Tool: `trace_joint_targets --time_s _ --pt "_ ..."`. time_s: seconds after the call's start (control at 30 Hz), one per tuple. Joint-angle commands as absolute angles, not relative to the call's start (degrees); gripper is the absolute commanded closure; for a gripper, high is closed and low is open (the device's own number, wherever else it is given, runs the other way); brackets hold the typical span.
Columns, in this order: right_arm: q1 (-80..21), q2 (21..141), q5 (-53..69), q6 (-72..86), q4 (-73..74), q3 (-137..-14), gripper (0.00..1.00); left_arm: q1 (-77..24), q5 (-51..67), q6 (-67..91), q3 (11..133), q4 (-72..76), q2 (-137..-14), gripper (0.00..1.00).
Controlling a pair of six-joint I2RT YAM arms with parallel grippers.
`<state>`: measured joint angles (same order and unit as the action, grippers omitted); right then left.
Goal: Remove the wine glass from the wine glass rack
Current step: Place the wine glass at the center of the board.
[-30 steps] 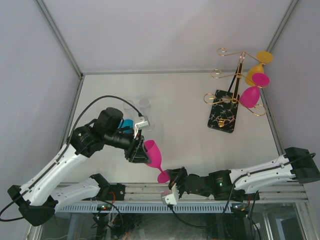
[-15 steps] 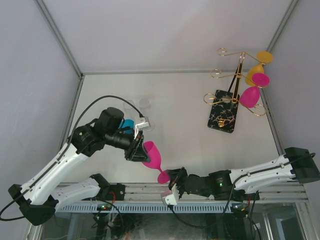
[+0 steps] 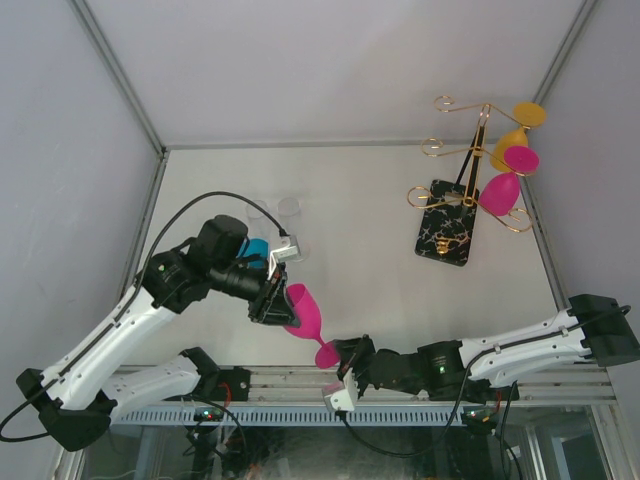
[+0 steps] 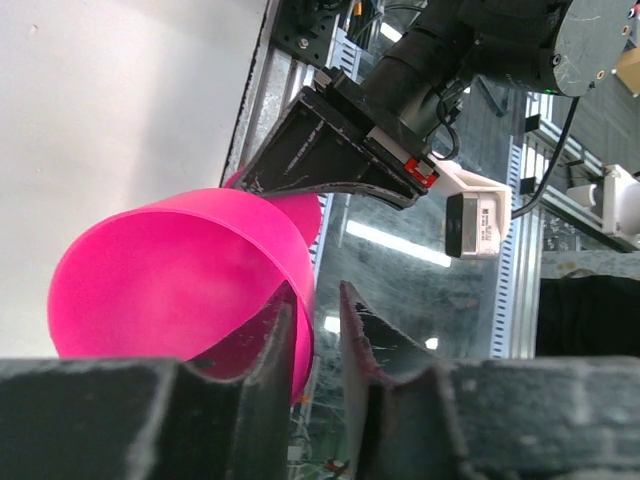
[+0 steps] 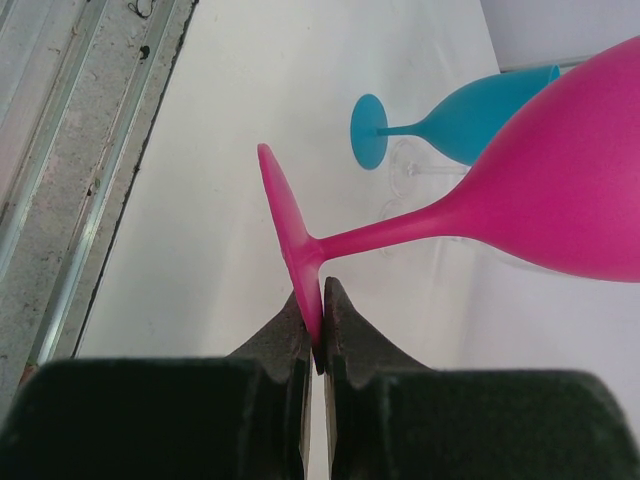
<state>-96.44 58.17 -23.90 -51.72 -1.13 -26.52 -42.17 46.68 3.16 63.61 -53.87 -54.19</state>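
A pink wine glass hangs tilted above the table's near edge, between my two grippers. My right gripper is shut on the rim of its foot; the pads pinch the disc edge-on. My left gripper straddles the bowl's rim. One finger is inside the bowl against the wall. The other finger stands outside it, a thin gap away. The wine glass rack stands at the far right on its black marbled base, with a yellow glass and a pink glass hanging on it.
A blue wine glass stands upright just behind my left gripper, also visible as the blue wine glass in the right wrist view. Clear glasses stand beyond it. The metal rail runs along the near edge under my right arm.
My left gripper's jaws have narrowed around the bowl's rim. The glass and my right gripper have barely moved.
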Motion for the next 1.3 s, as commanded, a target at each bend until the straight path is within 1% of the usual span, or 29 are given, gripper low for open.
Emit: trace_joint_targets --time_s 0.0,0.07,0.17,0.23,0.3,0.57,0.63,0.8,0.9,0.93,1.17,1.23,1.27 --pt "-95.9 56.8 -28.0 -49.9 -3.8 -26.6 1.00 -42.2 49.8 3.3 67.8 -56.0 -53.4 0.68" --pt "-95.9 56.7 -28.1 -50.0 -3.7 -26.5 1.00 -42.2 50.3 3.3 67.5 -56.1 -53.5 0.68" --pt "-95.9 56.3 -28.2 -50.0 -3.4 -26.5 1.00 -42.2 50.3 3.3 67.7 -56.0 -53.5 0.77" --pt "-95.9 56.1 -28.3 -49.9 -3.2 -26.5 1.00 -42.2 50.3 3.4 67.8 -55.8 -53.5 0.85" --pt "-95.9 56.0 -28.4 -49.9 -3.1 -26.5 1.00 -42.2 49.8 3.6 68.0 -55.6 -53.5 0.99" --pt "-95.9 55.3 -28.3 -49.1 -4.3 -26.0 1.00 -42.2 47.8 3.3 69.0 -55.6 -52.8 1.00" --pt "-96.0 55.3 -27.9 -49.1 -4.2 -25.9 0.97 -42.2 47.4 3.3 69.1 -55.6 -52.9 1.00" --pt "-96.0 55.1 -27.7 -48.9 -3.9 -26.0 0.93 -42.2 46.8 3.1 69.7 -56.1 -53.1 1.00" --pt "-96.0 55.1 -28.2 -49.0 -3.8 -25.9 0.74 -42.2 45.4 3.5 70.6 -56.4 -53.2 1.00" --pt "-96.0 55.1 -28.8 -49.0 -3.7 -26.0 0.70 -42.2 45.0 3.7 70.9 -56.5 -53.3 1.00" --pt "-96.0 54.3 -30.3 -48.9 -4.3 -25.6 0.63 -42.2 43.0 3.6 72.0 -57.2 -53.6 1.00" --pt "-96.1 54.0 -31.5 -48.6 -5.2 -25.7 0.62 -42.2 40.6 4.0 71.9 -57.7 -54.0 1.00" --pt "-96.4 53.7 -32.9 -48.4 -5.9 -25.9 0.61 -42.3 37.6 5.1 72.0 -57.7 -54.3 1.00"
